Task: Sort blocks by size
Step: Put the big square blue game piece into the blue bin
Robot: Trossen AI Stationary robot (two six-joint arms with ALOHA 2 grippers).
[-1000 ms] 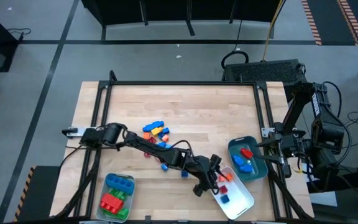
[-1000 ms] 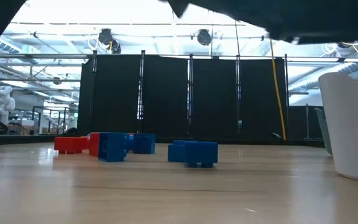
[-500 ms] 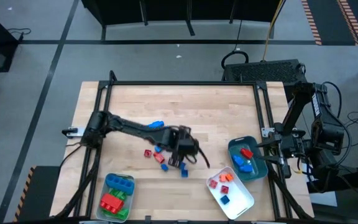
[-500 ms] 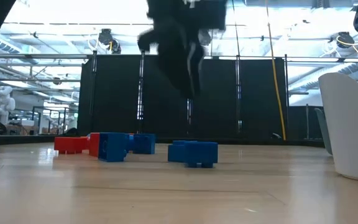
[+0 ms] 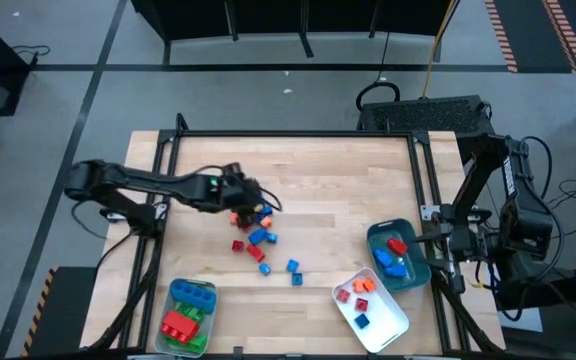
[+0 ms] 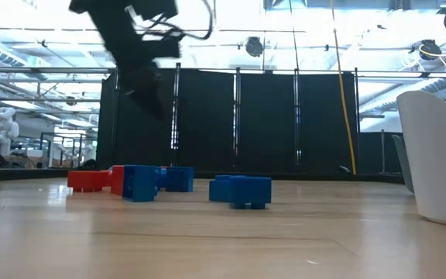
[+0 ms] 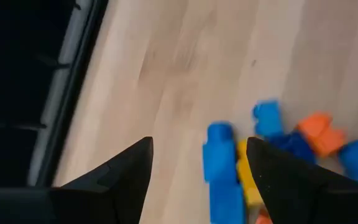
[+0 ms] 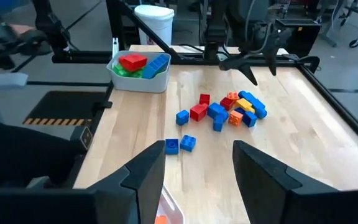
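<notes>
Pale wood table (image 5: pixel 368 170), black curtain (image 6: pixel 269 124) behind; left gripper (image 5: pixel 253 203) apart over blocks (image 5: pixel 258 232); right gripper (image 8: pixel 197 171) apart

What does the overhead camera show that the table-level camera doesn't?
Only the overhead view shows all three trays: the grey tray with big bricks, the teal tray, the white tray's contents, and the right gripper waiting beside the teal one. Only the table-level view shows the room behind. Both show the left gripper, open, above the loose bricks.

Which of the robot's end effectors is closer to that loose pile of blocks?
Left. The left end effector hovers open over the pile of blocks; the right end effector waits beside the teal tray.
</notes>
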